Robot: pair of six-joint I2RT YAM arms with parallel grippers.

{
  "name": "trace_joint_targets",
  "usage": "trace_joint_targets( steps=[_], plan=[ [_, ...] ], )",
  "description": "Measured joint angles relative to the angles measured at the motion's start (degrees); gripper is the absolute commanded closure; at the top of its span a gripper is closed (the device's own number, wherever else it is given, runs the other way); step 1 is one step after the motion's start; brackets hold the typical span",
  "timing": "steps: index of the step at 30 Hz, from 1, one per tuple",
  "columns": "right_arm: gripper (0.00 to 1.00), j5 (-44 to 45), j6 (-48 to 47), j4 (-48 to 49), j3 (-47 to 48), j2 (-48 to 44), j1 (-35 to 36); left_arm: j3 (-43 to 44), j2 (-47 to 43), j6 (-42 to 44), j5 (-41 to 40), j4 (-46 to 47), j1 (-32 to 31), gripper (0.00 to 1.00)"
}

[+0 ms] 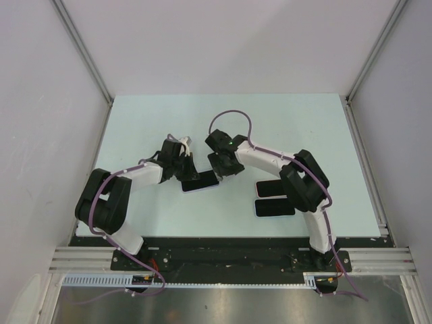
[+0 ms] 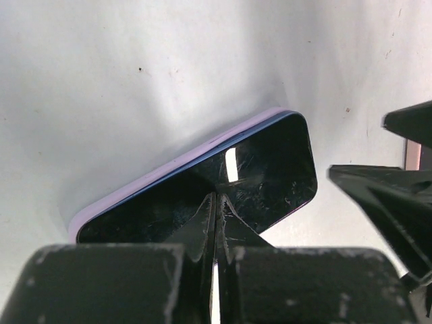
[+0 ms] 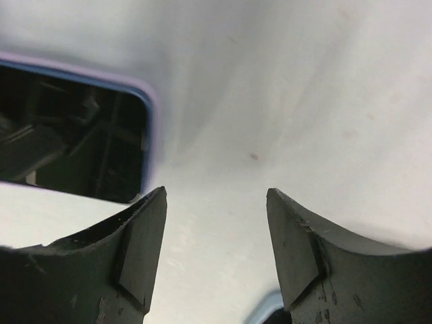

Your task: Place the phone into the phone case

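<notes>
A phone with a black screen (image 2: 270,169) lies inside a lilac phone case (image 2: 84,217) flat on the table, at the table's middle in the top view (image 1: 200,182). My left gripper (image 2: 219,200) is shut with nothing between its jaws, and its tips rest on the phone's screen. My right gripper (image 3: 216,196) is open and empty, low over bare table just right of the phone's end (image 3: 67,135), where the lilac rim (image 3: 150,101) shows. In the top view the left gripper (image 1: 183,165) and right gripper (image 1: 225,170) flank the phone.
Two more dark flat phone-like slabs (image 1: 272,188) (image 1: 274,207) lie on the pale table (image 1: 304,128) to the right, beside the right arm's elbow. The right gripper's black fingers (image 2: 391,202) show close at the right of the left wrist view.
</notes>
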Motion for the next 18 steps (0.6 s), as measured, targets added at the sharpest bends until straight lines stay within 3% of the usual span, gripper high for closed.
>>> trace_joint_targets(
  steps=[5, 8, 13, 18],
  plan=[
    [0.35, 2.4, -0.5, 2.1, -8.6, -6.9, -1.3, 0.0, 0.0, 0.0, -0.1, -0.1, 0.0, 1.0],
    [0.34, -1.8, -0.3, 5.9, -13.6, -11.1, -3.2, 0.1, 0.0, 0.0, -0.2, -0.1, -0.1, 1.0],
    [0.35, -18.7, 2.5, 15.3, -21.6, -16.3, -10.7, 0.5, 0.0, 0.1, -0.8, -0.7, -0.4, 1.0],
    [0.36, -35.2, 8.7, 26.3, -26.2, -15.3, -17.1, 0.5, 0.0, 0.1, -1.0, -0.8, -0.5, 1.0]
  ],
)
